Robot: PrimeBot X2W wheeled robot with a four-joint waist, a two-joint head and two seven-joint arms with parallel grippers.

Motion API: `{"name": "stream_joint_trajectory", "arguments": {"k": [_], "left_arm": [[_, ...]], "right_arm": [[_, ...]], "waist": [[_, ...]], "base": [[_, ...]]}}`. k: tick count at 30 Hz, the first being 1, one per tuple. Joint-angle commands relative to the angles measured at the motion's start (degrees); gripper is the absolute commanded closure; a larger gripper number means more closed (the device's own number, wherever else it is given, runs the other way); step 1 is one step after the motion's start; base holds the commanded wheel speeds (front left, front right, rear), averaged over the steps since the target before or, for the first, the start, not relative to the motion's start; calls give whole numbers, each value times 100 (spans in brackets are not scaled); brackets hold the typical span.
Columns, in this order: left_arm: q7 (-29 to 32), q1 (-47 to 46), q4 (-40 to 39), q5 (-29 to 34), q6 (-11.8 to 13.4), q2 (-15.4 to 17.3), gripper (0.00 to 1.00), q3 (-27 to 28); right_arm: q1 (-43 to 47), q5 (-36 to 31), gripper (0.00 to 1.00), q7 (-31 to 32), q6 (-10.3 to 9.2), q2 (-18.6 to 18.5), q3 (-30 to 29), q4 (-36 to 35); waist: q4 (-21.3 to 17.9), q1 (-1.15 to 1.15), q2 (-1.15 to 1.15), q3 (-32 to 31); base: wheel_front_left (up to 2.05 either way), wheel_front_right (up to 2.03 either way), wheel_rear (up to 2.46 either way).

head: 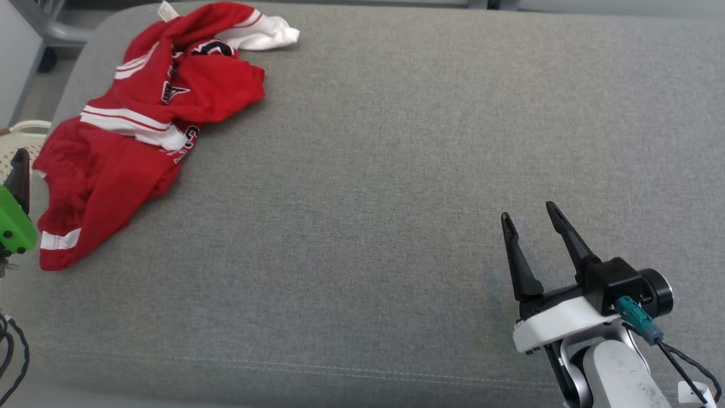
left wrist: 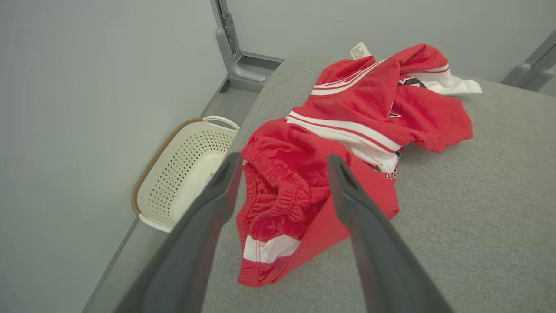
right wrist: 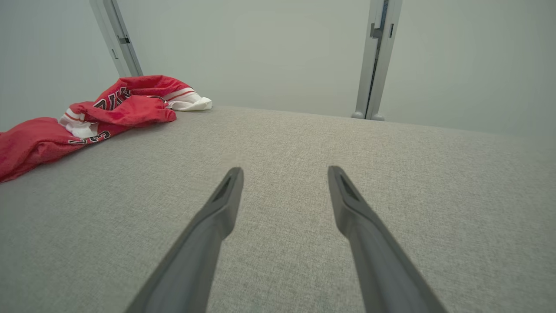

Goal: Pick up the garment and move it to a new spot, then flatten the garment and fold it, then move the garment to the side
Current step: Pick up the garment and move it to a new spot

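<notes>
A red garment with white stripes and dark lettering lies crumpled at the far left of the grey cushioned surface. In the left wrist view the garment lies just beyond my left gripper, whose fingers are open and hold nothing. In the head view one dark finger of the left gripper and its green mount show at the left edge, beside the garment's lower part. My right gripper hovers open over bare cushion at the lower right, far from the garment.
A cream perforated laundry basket stands on the floor left of the cushion's edge. Grey metal posts rise behind the surface against a pale wall. Black cables hang at the lower left.
</notes>
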Motion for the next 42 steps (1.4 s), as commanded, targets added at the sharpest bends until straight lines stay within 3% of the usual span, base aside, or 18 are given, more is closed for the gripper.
{"name": "stream_joint_trajectory", "arguments": {"k": [1,6,13,23,24,25,27,32,42], "left_arm": [[68,-138,119,-42,37,62,0,12],[117,-254,469,-131,52,13,0,33],[209,-365,832,-349,-112,-188,0,-82],[-187,-515,1269,-231,-136,-244,0,-181],[-243,-531,1337,-199,-138,-256,18,-205],[-302,-543,1393,-177,-146,-269,57,-227],[-391,-564,1501,-144,-170,-308,100,-279],[-518,-598,1654,-164,-274,-331,100,-371],[-703,-607,1183,-260,-465,27,100,-492]], "right_arm": [[-133,-59,0,10,0,-21,-10,-38],[-269,-121,0,28,0,-65,-58,-104],[-394,-164,0,49,0,-137,-118,-229],[-498,-192,0,67,0,-192,-53,-324],[-497,-194,0,65,0,-196,-54,-322],[-499,-194,0,63,0,-199,-59,-317],[-496,-199,0,55,0,-199,-74,-299],[-510,-223,0,40,0,-181,-118,-258],[-452,-109,0,-29,0,-89,-69,-19]], "waist": [[-375,0,0,651],[-461,0,0,1063],[-449,0,0,1468],[-513,0,0,1782],[-521,0,0,1792],[-527,0,0,1795],[-536,0,0,1781],[-499,0,0,1663],[-375,0,0,1028]], "base": [[0,0,0],[0,0,0],[0,0,0],[0,0,0],[0,0,0],[0,0,0],[0,0,0],[0,0,0],[0,0,0]]}}
